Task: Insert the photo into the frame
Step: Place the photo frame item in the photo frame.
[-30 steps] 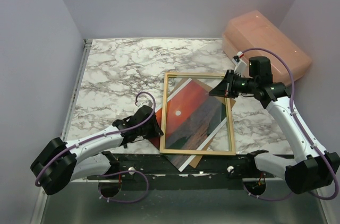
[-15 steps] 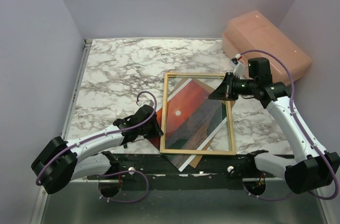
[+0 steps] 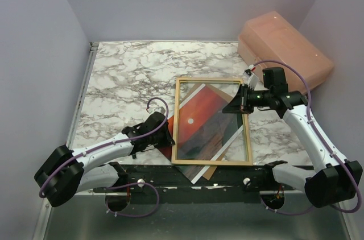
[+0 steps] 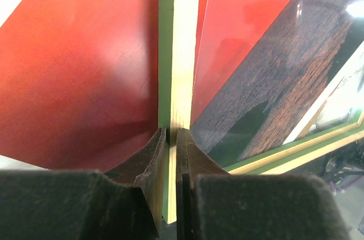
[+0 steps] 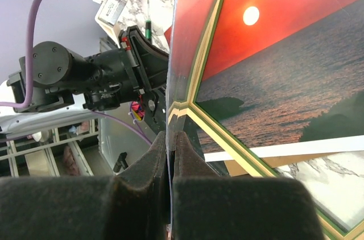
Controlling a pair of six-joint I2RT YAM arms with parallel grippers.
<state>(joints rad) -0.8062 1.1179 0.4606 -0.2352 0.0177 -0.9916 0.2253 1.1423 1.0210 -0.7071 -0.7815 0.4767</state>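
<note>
Clamping the thin pale-wood rail (green-edged) of the frame (image 4: pixel 185 52) is the left end effector (image 4: pixel 171 135); the right end effector (image 5: pixel 169 136) pinches a glossy clear sheet (image 5: pixel 185 35) tilted over it.

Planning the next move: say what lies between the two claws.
In the top view, the frame spans from left claw to right claw, the photo slanted beneath it; the right one pinches a clear sheet.

Looks like a robot lab cell: plain lilac walls (image 3: pixel 187 1) box in a marble-look table (image 3: pixel 131 75), two arms (image 3: pixel 102 152) bolted at its near edge, purple cables (image 3: pixel 156 103) looping, metal shelving (image 5: pixel 51 149) beyond.
</note>
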